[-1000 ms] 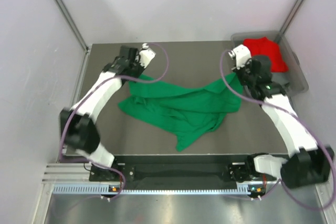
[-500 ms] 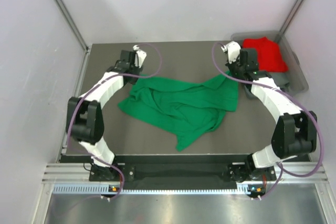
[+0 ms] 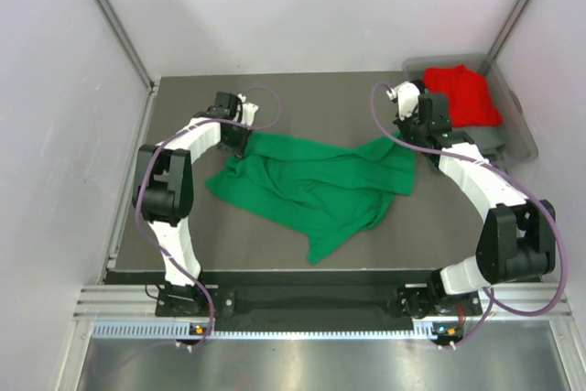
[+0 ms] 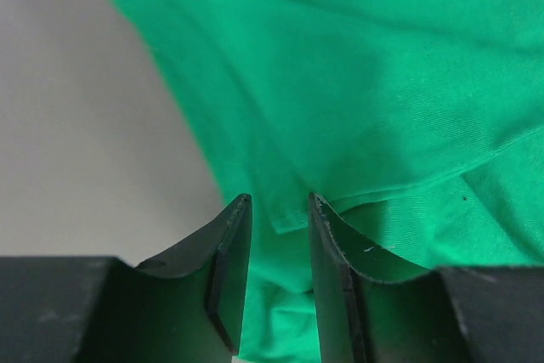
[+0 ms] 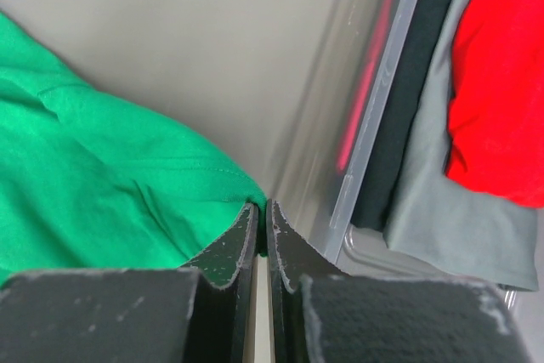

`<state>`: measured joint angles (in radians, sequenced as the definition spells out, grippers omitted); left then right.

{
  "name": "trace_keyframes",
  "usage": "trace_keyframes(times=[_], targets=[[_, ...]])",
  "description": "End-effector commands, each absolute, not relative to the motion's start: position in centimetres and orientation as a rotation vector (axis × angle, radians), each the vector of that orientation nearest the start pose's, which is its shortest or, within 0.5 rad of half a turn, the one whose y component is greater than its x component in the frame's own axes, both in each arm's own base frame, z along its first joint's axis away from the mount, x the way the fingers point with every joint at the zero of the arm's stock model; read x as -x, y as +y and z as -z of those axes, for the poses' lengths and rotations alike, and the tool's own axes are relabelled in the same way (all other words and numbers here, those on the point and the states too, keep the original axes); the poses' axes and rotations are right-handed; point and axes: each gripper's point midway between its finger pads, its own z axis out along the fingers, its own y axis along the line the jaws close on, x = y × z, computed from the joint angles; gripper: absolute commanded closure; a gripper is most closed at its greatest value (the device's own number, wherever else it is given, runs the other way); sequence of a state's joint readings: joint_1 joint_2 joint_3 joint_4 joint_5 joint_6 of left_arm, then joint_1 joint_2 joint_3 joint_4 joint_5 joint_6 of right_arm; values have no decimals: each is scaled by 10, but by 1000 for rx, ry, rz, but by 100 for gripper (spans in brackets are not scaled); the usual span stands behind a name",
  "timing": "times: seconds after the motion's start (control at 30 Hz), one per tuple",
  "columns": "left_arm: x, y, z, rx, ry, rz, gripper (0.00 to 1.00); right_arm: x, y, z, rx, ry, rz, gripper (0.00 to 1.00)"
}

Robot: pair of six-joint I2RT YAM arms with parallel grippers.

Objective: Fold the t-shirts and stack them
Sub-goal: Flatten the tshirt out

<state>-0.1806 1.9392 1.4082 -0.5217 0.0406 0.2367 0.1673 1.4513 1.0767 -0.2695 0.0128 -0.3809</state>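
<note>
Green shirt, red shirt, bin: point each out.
green shirt (image 3: pixel 316 185), top view, middle of the crumpled cloth
red shirt (image 3: pixel 462 93), top view, centre of the heap
bin (image 3: pixel 513 114), top view, right-hand wall

Green t-shirt crumpled on table; red t-shirt in bin.

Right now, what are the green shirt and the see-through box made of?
The green shirt looks like soft, matte cloth, maybe cotton: it wrinkles into folds and has a stitched hem. The see-through box looks like hard, shiny clear plastic: its wall shows a red reflection.
</note>
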Motion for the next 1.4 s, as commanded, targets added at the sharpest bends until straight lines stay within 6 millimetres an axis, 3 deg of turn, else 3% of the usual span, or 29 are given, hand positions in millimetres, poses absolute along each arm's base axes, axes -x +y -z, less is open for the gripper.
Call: trace_keyframes(times=[0.0,0.4,0.5,0.63,0.7,0.8,0.9,0.93,1.03,1.23,1.37], targets=[[-438,-89,-57,-544,2579,133,62,-414,55,-187,571,2051,126,100],[-431,-85,-39,-539,2641,133,63,-416,55,-169,575,2086,120,100],[-432,-84,-34,-539,2656,134,73,-417,55,-169,576,2089,120,100],[-433,-84,-32,-535,2666,139,100,-415,56,-170,576,2089,118,100],[-436,-82,-36,-521,2655,120,100,-415,55,-171,575,2084,118,100],[-447,-73,-58,-504,2588,39,100,-413,55,-176,573,2074,122,100],[-461,-68,-104,-497,2451,-17,100,-410,54,-191,570,2032,132,100],[-463,-61,-129,-475,2392,-72,100,-409,51,-195,564,2021,144,100],[-464,-59,-171,-470,2287,-91,100,-404,49,-214,550,1978,160,100],[-450,-58,-212,-458,2186,-95,100,-392,44,-245,542,1919,187,100],[-441,-56,-220,-462,2143,-102,100,-386,43,-255,549,1903,192,100]])
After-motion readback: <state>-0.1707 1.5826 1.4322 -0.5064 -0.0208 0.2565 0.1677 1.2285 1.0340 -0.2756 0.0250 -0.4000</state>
